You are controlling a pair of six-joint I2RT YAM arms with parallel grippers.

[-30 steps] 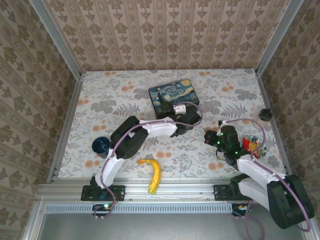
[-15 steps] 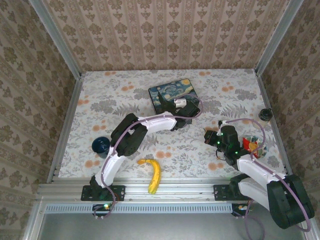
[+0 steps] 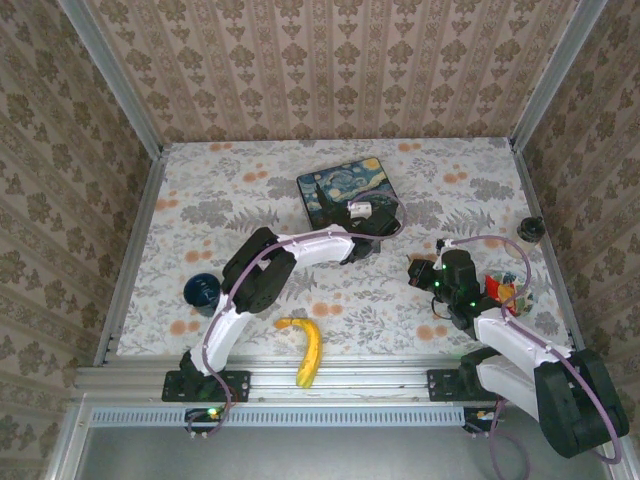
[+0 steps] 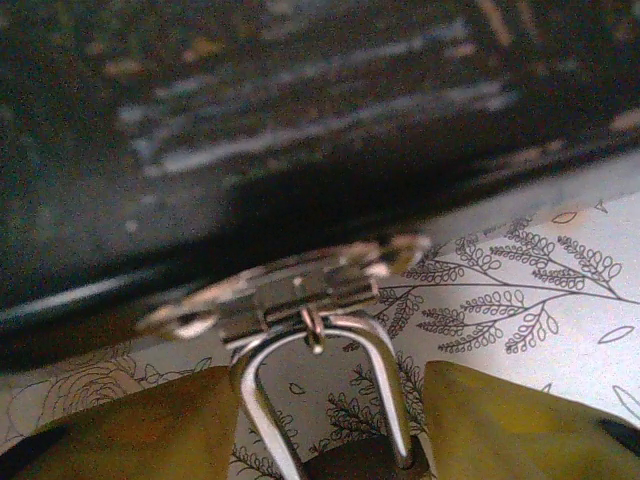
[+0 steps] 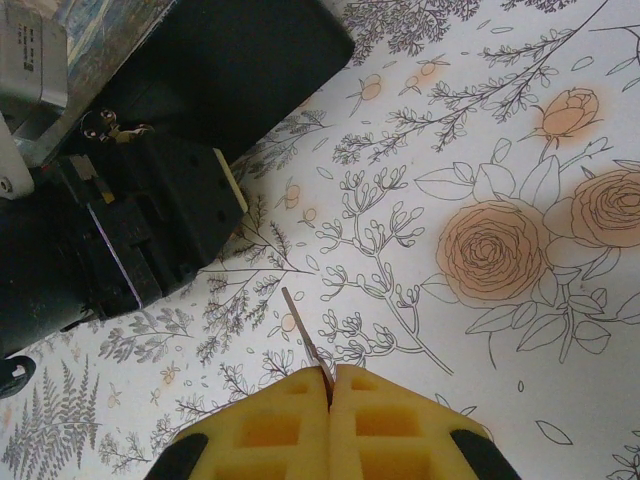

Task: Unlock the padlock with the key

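Left arm [image 3: 300, 247] outstretched toward padlock [image 4: 300, 295]

left arm [image 3: 305, 246]: white links, black joints; right arm [image 3: 512, 343]: alike, green lights; cables [image 3: 487, 238]: lilac; finger pads [image 5: 330, 425]: yellow foam

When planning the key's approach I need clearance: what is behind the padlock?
The side wall of the dark tin box, blurred, rises right behind the padlock. Whether they touch is unclear; its body barely shows between the left fingers.
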